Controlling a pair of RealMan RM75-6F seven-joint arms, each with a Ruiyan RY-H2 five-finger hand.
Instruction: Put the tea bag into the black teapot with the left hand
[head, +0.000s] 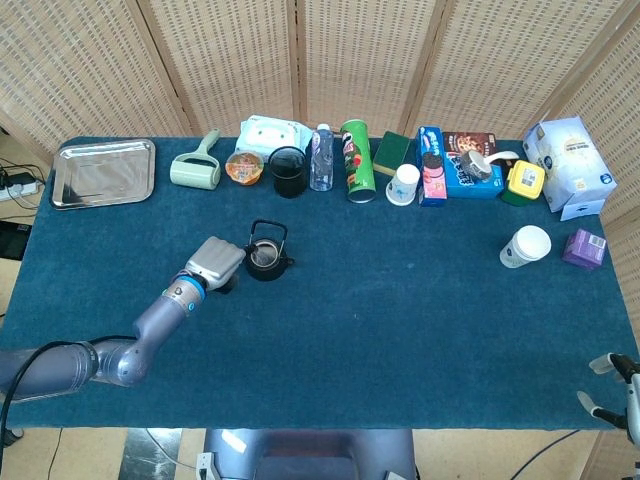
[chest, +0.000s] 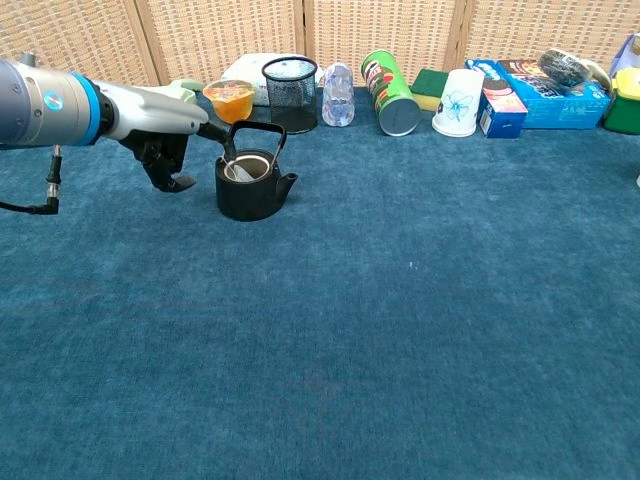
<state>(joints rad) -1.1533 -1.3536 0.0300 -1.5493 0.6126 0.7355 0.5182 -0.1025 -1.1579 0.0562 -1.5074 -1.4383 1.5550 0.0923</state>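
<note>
Black cast-iron teapot (chest: 251, 185) sits on the blue cloth, the tea bag (chest: 240, 172) lying pale inside its mouth. My left hand (chest: 168, 138) hovers at its nine o'clock, fingers apart and holding nothing. My right hand (head: 612, 385) is barely visible, half open and holding nothing.

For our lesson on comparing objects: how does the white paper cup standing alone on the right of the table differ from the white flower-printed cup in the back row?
The lone white paper cup has a lid on top and stands apart from other things; the white flower-printed cup shows a blue flower, has no visible lid, and sits in the crowded back row beside the green can. Both are white and tapered.
</note>
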